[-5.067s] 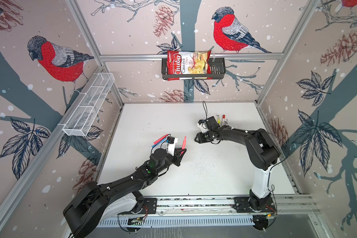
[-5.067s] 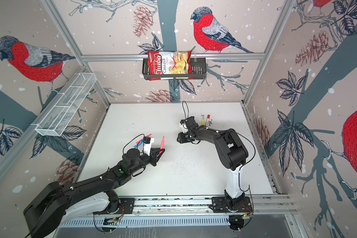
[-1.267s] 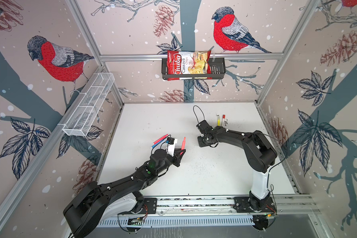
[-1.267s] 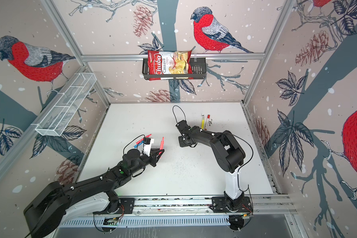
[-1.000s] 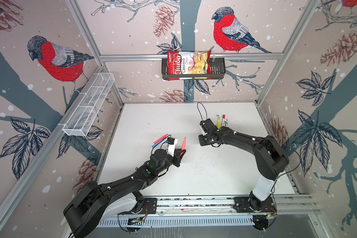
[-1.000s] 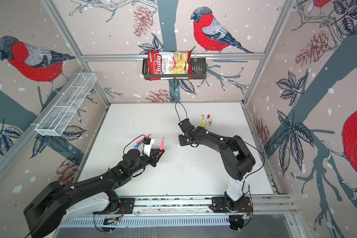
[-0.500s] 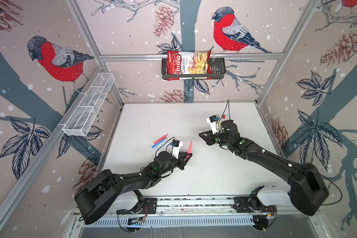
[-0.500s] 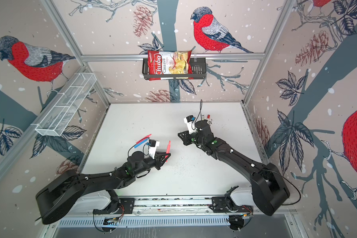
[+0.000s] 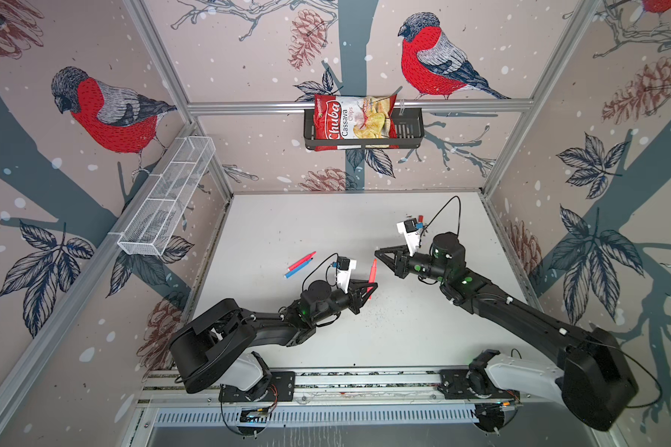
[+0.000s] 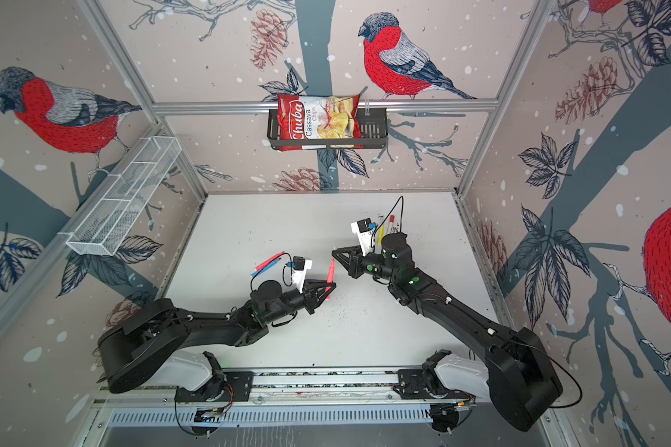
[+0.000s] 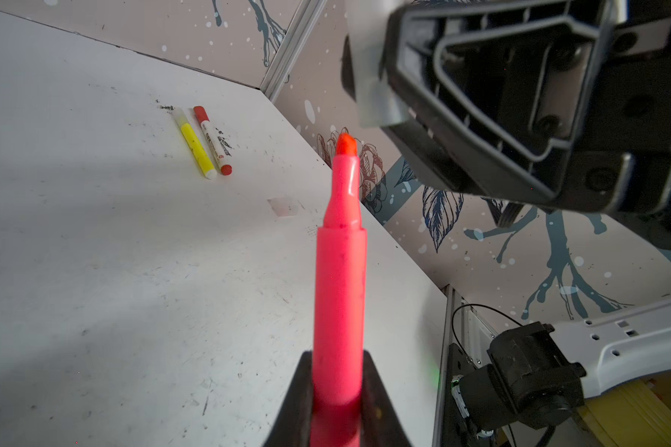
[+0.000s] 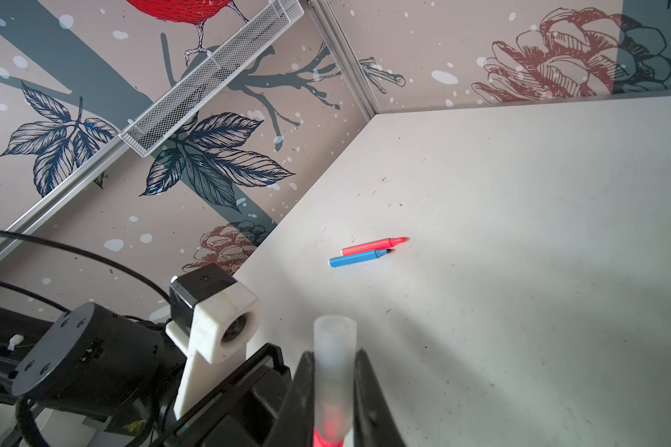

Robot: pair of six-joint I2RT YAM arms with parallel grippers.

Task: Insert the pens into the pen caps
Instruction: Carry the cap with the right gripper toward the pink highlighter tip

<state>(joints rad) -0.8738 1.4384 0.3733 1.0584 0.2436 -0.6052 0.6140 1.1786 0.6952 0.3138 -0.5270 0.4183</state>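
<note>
The pink pen (image 11: 339, 294) is pinched low on its barrel by the left fingers (image 11: 291, 406) and held above the bench (image 9: 326, 224). Its bare orange-red nib points away from the arm, apparently so the tip is free to enter a cap. Facing it, close but not touching in both top views, the right fingers (image 12: 295, 406) clamp a frosted translucent cap (image 12: 334, 344) with its open mouth down toward the nib, a pose that looks meant for joining the two in mid-air. The pen is slim and glossy, stepping down to a narrower neck. A red pen (image 12: 372, 245) and a blue pen (image 12: 359, 258) lie uncapped side by side on the bench. A yellow pen (image 11: 196, 149) and a white marker (image 11: 213, 143), seemingly capped, lie well apart from them.
</note>
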